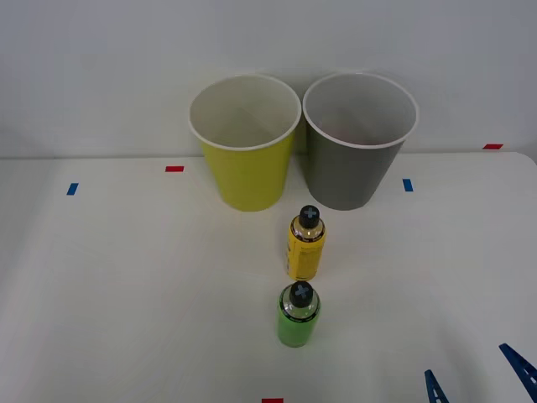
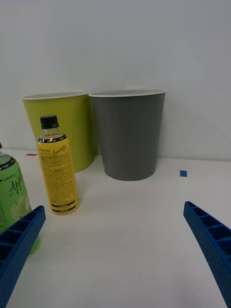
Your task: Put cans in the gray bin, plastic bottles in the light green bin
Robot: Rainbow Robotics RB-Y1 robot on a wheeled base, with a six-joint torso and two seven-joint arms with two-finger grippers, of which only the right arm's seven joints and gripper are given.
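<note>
end effector (image 2: 113,250) — wide open, empty | yellow bottle (image 1: 305,244) — upright before gray bin (image 1: 357,159)

We note a white surface (image 1: 126,294) filling the lower part of the front view, ending at a pale wall. Two bins stand on it at upper centre, side by side and touching or nearly so: the light green bin (image 1: 247,168) at left, the gray bin (image 1: 352,164) at right. Below them, at centre, the yellow bottle (image 1: 305,248) stands upright; just below it, apart, the bright green bottle (image 1: 298,317) also stands upright. Small tape marks lie on the surface: a blue mark (image 1: 72,189) at left, a red mark (image 1: 174,169) left of the bins, a second blue mark (image 1: 408,185) right of the gray bin, a red mark at far right (image 1: 492,146), and a red mark at the bottom edge (image 1: 273,400).
</note>
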